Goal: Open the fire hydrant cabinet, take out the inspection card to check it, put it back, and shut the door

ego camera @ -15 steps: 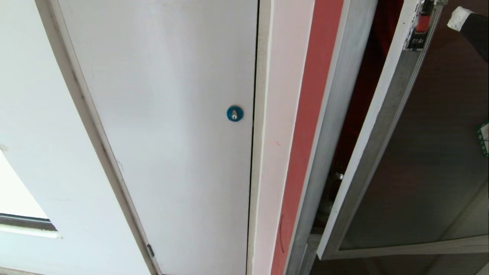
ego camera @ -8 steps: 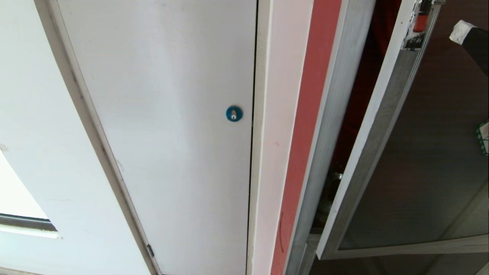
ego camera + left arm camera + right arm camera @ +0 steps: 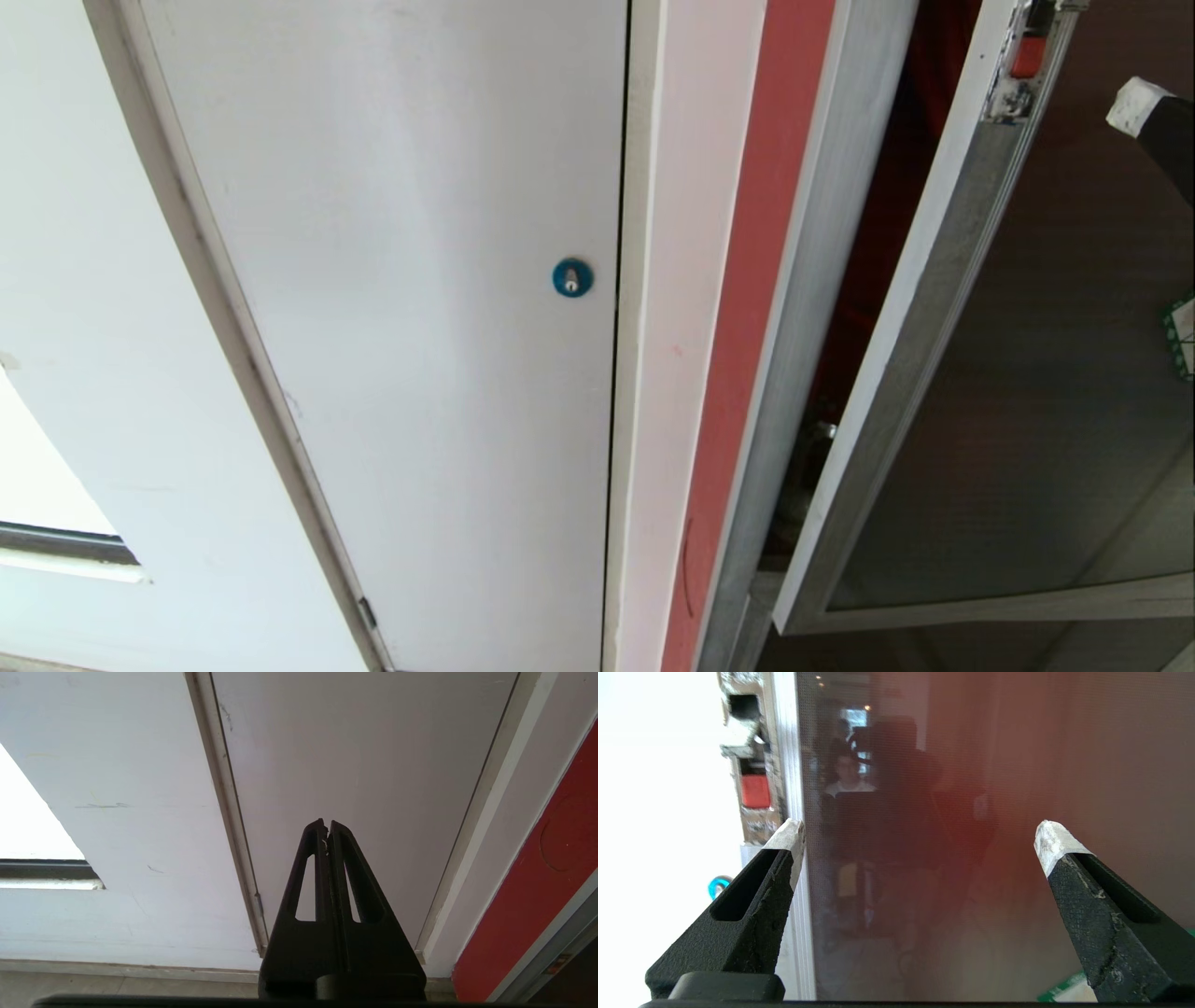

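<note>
The door [image 3: 1027, 373] hangs partly swung out from the fire hydrant cabinet [image 3: 822, 233]. The right hand [image 3: 920, 835] is spread wide, holding nothing, facing the tinted glass just beside the red latch [image 3: 755, 791]. The left hand [image 3: 327, 828] is pinched closed, well off by the white door [image 3: 364, 765].

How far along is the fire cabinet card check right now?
The door stands partly open, red cabinet interior showing in the gap. The right gripper faces the glass with jaws wide and empty; the left gripper is shut, parked by the white door. A green-edged white card shows on the glass; whether it was checked cannot be told.
</note>
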